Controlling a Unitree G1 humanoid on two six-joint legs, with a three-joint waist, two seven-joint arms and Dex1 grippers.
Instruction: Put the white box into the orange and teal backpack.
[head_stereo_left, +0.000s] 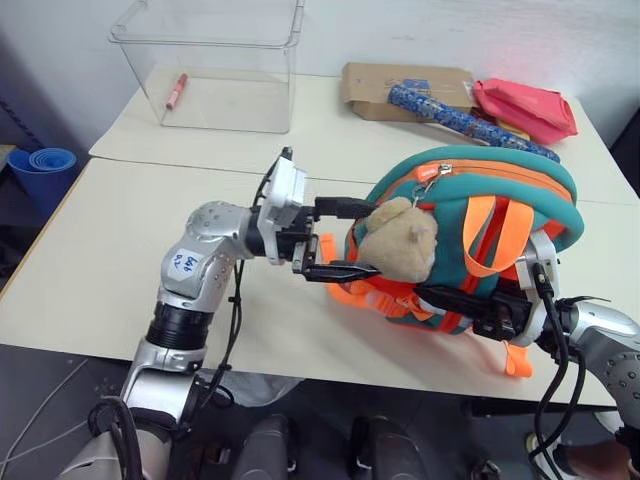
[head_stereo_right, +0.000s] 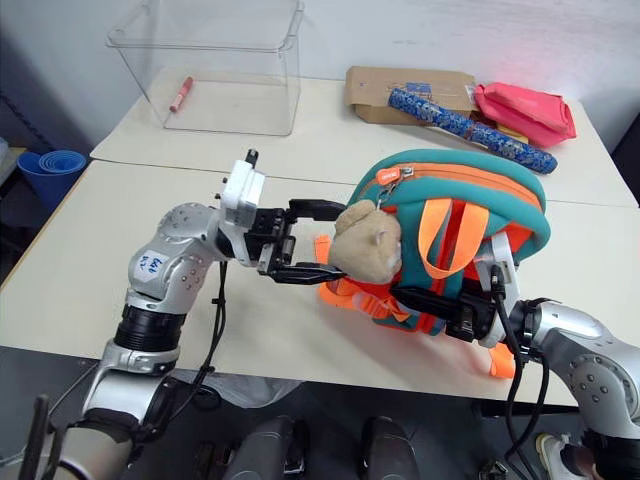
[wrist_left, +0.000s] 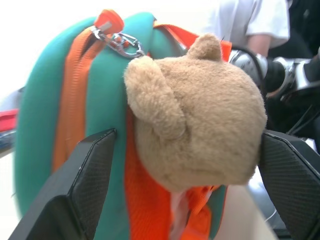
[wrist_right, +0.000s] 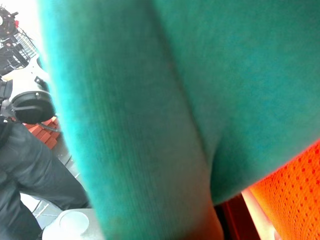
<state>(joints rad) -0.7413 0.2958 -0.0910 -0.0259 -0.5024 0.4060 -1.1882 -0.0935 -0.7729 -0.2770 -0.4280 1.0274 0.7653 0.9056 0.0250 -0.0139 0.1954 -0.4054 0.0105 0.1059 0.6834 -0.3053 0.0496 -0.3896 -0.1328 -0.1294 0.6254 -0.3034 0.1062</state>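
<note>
My left gripper (head_stereo_left: 340, 238) spread wide, plush hamster (head_stereo_left: 398, 243) between fingers, not pinched. Right gripper (head_stereo_right: 440, 305) shut on orange and teal backpack (head_stereo_left: 520, 200) low edge. White box not spotted — I'd judge it inside. Close left on the plush hamster, avoid snagging straps.

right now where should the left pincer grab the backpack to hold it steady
Take the plush hamster on the backpack, coming from the robot's left, above the plush hamster. The loop stands clear of the teal body, so a finger should slip under it; the open left pincer currently straddles the soft toy, ready to close.
</note>
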